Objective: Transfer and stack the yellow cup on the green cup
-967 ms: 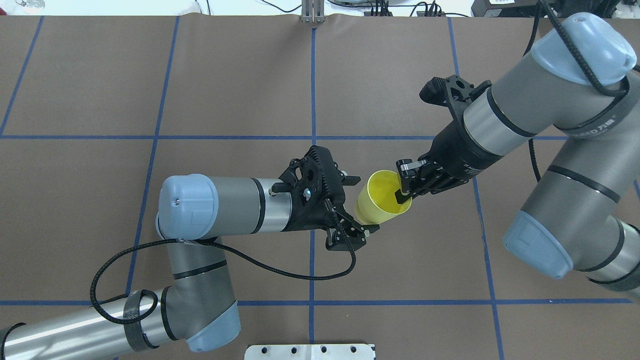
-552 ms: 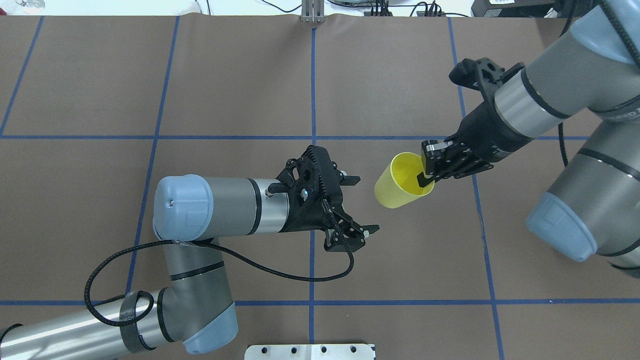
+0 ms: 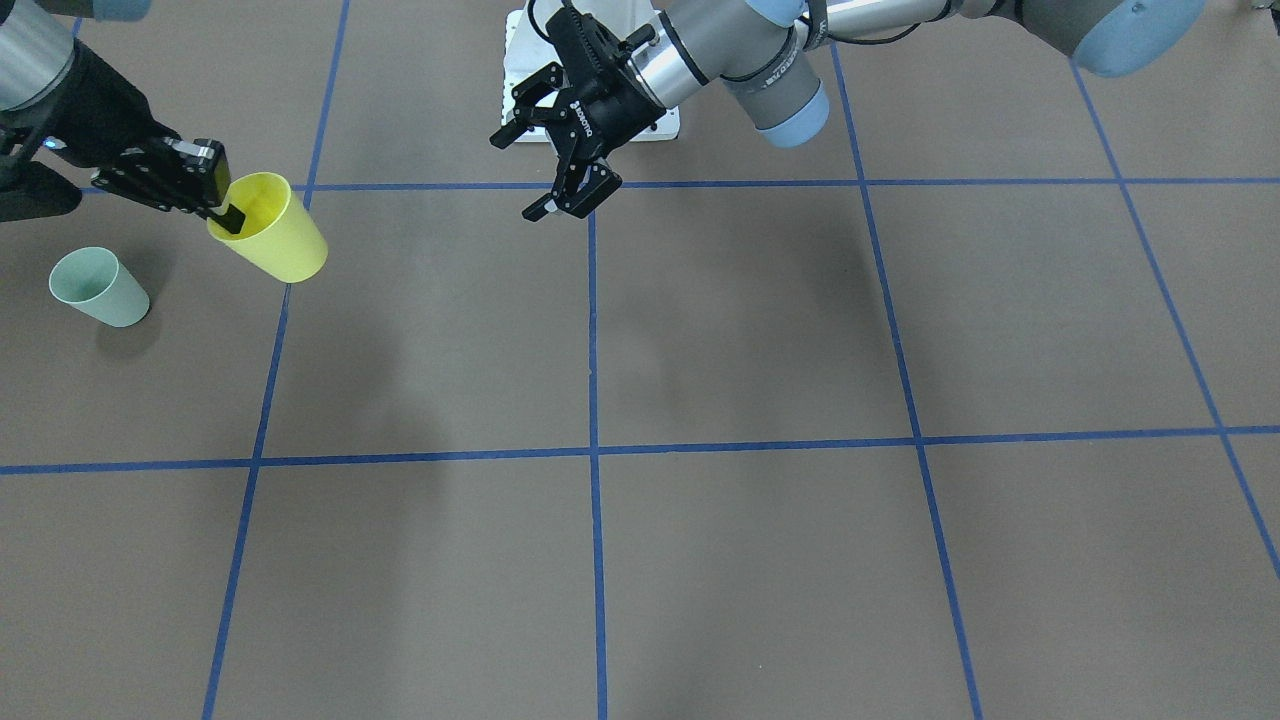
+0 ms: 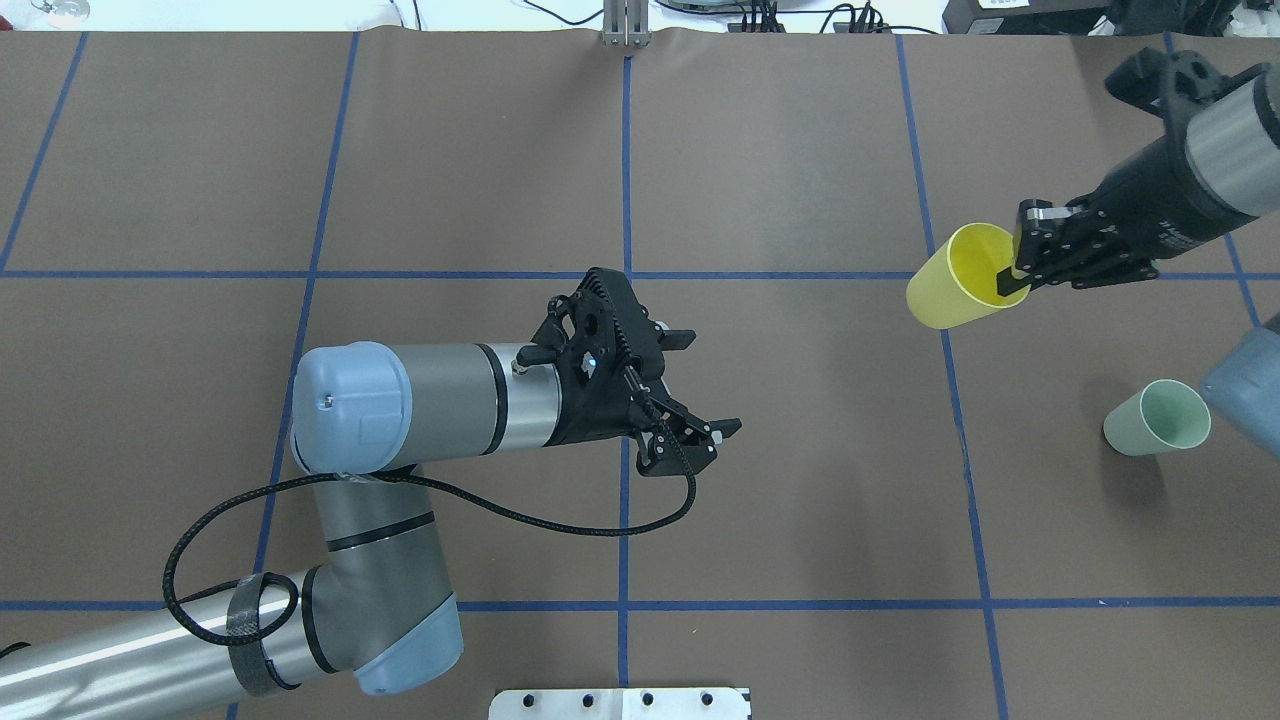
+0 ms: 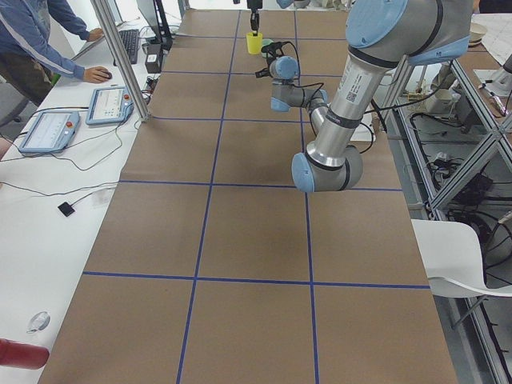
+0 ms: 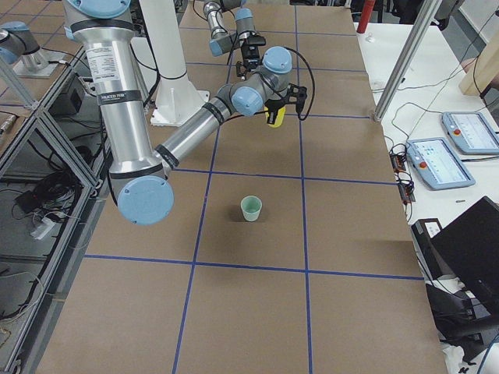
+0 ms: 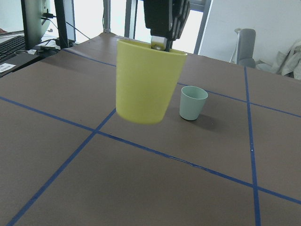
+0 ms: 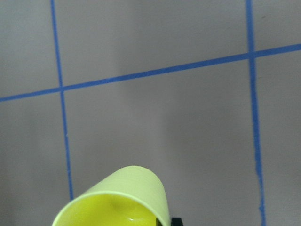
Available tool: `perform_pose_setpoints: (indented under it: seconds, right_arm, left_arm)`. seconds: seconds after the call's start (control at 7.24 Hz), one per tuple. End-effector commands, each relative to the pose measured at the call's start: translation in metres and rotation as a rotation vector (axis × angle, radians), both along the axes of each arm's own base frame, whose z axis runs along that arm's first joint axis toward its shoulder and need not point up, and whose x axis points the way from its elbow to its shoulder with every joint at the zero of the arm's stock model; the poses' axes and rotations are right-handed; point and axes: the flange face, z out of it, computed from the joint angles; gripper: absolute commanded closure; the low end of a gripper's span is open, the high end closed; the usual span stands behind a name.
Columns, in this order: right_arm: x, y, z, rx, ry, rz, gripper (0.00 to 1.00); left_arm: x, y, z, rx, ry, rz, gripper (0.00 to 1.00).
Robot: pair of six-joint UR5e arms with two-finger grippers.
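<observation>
- Left of centre: left hand, spread wide and empty, above the worktop.
- Further right: yellow cup, tilted, lifted clear, rim pinched by right hand.
- Far right: green cup, upright on worktop, apart from yellow cup.

A brown table top taped with blue grid lines fills most views. In the exterior left view a white bench runs along 9 o'clock, carrying 2 tablets, and a white chair sits at 3 o'clock. In the left wrist view, bright windows glow at 12 o'clock, with a grey chair at 2 o'clock.
</observation>
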Motion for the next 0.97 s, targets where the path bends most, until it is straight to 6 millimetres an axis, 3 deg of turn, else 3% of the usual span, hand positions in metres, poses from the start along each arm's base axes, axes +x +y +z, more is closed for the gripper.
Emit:
perform_pose_setpoints:
  seconds: [0.0,0.14,0.41,0.55,0.83]
  right_arm:
    - [0.046,0.004,0.068,-0.062,0.108,0.085,1.00]
    - [0.062,0.015,0.101,-0.060,0.147,0.059,1.00]
    - [0.076,0.034,0.147,-0.085,0.210,0.032,1.00]
    - [0.098,0.042,0.175,-0.081,0.229,0.009,1.00]
    - [0.097,0.043,0.211,-0.128,0.247,-0.018,1.00]
  left_arm:
    - [0.002,-0.007,0.008,-0.022,-0.017,-0.049,0.01]
    - [0.002,-0.010,0.010,-0.025,-0.022,-0.057,0.01]
    - [0.002,-0.010,0.010,-0.028,-0.022,-0.070,0.01]
    - [0.002,-0.010,0.010,-0.028,-0.022,-0.070,0.01]
    - [0.002,-0.010,0.010,-0.028,-0.022,-0.070,0.01]
